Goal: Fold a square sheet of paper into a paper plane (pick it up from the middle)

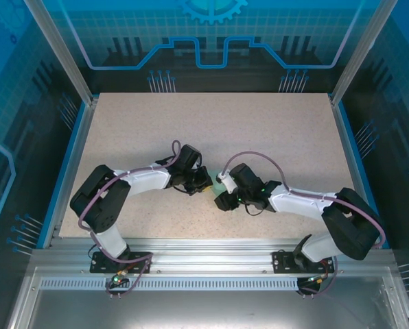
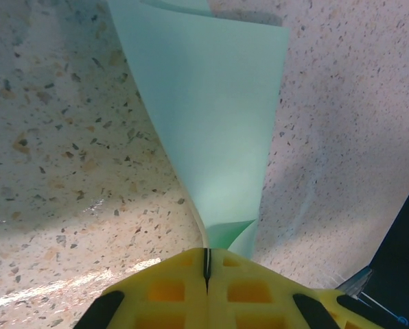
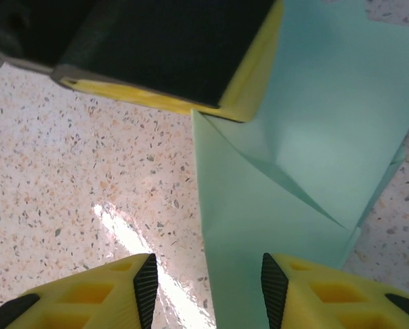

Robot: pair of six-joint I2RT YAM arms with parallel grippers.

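**Top view.** Both arms reach into the middle of the worktop (image 1: 191,123). The left hand (image 1: 203,182) and right hand (image 1: 225,192) sit nearly against each other, with a sliver of the mint-green sheet of paper (image 1: 219,186) showing between them. The hands cover most of it, so I can't read its folds from up here. My worry is that with the hands this close, a small sideways move could knock one into the other.

**Left wrist.** The left hand (image 2: 206,259) is clenched on a narrow tip of the sheet of paper (image 2: 211,110) at 6 o'clock. The sheet bows away toward 12 o'clock. I judge this a thin hold, and any tug from the other side could slip the tip out or tear it. The far edge is cut off at 12 o'clock. I can't tell how many layers are pinched.

**Right wrist.** The right hand (image 3: 204,288) is released, its fingers apart at 6 o'clock. The sheet's left edge runs down into the gap, and the rest spreads toward 3 o'clock over that finger. A diagonal crease crosses the sheet of paper (image 3: 294,137). The left hand's block meets its edge at 11 o'clock. If the right hand closed here it would likely catch only the margin, which could crumple it or skew the crease. I can't tell whether the sheet is lying on the worktop or lifted off it. Its 12 and 3 o'clock edges run out of frame.
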